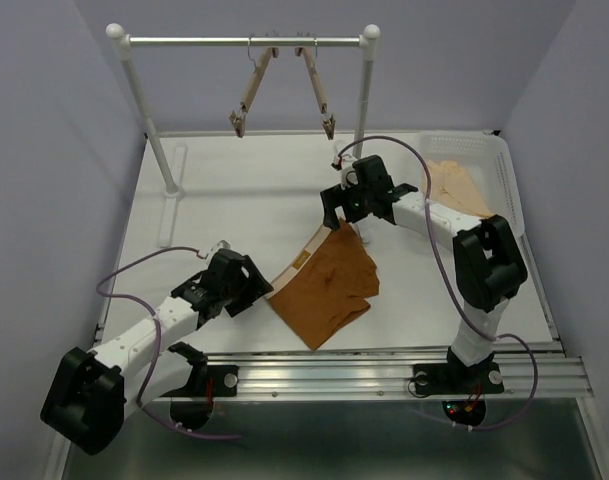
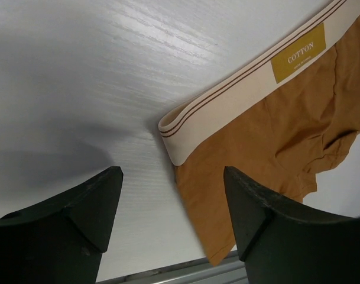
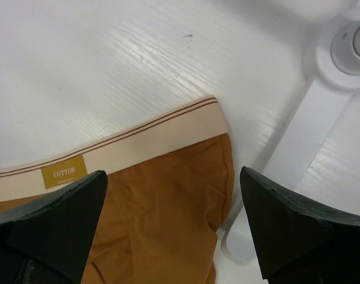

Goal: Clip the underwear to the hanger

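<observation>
Top external view: the underwear (image 1: 324, 290) lies flat and askew on the white table (image 1: 224, 200) between the two arms, not yet lifted, its waistband (image 2: 239, 97) turned toward the rack. Each arm hangs low over one end of that band, a placing that suggests a two-handed pickup by the corners so the cloth would hang straight for the clips. The left gripper (image 2: 174, 201) has its jaws spread wide and holds nothing, with the band's near corner lying just ahead of the gap. The right gripper (image 3: 174, 201) is likewise wide open and empty above the far corner. At the back, the left-hand hanger (image 1: 252, 92) and the right-hand hanger (image 1: 318, 92) dangle from the rail (image 1: 184, 42), splayed like an inverted V, well apart from the garment. Bare table between briefs and rack leaves room for a lift. Tighter spots appear to be the rack's white foot (image 3: 298, 142), just beside the band's far end, the bin (image 1: 504, 165) near the right arm, and the table's front edge close to the lowest corner of the cloth.
</observation>
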Robot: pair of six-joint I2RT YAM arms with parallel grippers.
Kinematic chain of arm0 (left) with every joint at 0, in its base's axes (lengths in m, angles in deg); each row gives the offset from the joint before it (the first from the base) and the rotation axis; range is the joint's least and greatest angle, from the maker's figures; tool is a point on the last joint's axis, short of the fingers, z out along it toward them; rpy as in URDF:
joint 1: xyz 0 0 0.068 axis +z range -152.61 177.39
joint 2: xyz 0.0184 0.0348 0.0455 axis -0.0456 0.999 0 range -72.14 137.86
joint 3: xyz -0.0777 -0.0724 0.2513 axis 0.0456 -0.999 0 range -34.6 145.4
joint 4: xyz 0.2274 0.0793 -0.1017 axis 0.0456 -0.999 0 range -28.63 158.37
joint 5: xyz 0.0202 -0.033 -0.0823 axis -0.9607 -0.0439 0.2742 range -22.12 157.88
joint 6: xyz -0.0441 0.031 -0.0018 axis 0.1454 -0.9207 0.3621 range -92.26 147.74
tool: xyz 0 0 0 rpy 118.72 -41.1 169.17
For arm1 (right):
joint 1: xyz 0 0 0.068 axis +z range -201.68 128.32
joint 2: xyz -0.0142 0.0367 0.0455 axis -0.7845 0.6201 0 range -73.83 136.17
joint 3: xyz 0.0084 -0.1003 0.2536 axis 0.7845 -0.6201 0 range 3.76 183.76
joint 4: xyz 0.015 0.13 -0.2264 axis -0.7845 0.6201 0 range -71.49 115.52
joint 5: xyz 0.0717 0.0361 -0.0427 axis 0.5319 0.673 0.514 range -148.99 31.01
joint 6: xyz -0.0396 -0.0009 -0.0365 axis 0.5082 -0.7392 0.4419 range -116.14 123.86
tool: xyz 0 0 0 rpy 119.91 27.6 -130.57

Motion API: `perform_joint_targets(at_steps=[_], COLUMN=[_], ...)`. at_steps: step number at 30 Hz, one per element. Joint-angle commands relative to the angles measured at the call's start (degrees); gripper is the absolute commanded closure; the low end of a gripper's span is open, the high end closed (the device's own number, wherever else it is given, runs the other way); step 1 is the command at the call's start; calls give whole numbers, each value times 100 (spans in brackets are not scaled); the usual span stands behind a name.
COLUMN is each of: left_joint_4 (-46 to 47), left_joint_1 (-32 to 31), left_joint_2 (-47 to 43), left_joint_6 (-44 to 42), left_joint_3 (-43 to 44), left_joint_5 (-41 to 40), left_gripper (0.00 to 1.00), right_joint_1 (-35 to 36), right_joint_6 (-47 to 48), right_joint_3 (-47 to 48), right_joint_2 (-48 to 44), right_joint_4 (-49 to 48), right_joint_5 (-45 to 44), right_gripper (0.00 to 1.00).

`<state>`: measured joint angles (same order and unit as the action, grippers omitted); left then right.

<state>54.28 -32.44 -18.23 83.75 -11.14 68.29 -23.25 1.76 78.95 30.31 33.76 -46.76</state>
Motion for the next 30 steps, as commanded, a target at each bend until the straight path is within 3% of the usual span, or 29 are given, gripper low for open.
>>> perform_joint_targets(at_steps=[1,7,13,17,18,20,25,30], left_joint_4=[494,556,381,143,143,143,205,187], left_joint_1=[-67,-111,-199,-234,-234,-261,-366,-919], left_joint_2=[321,822,1235,1429,1447,1491,1421,666], left_joint_6=[68,68,244,296,331,367,420,183], left_joint_3=[-35,176,431,598,607,633,703,1168], left_joint_5=[127,-171,-436,-568,-594,-647,-787,-1418], left_gripper=[23,34,50,71,74,98,100,100], right_joint_1=[-12,-12,-12,-12,-12,-12,-12,-12], right_joint_6=[509,791,721,677,642,572,510,501], right_joint_3=[521,926,1041,971,936,761,399,66], right_joint_2=[448,1108,1522,1557,1540,1426,1162,216], right_joint_4=[-364,-373,-364,-373,-373,-382,-522,-873], right_joint_5=[262,-194,-265,-134,-124,-133,78,157], right_gripper=[0,1,14,35,45,58,91,99])
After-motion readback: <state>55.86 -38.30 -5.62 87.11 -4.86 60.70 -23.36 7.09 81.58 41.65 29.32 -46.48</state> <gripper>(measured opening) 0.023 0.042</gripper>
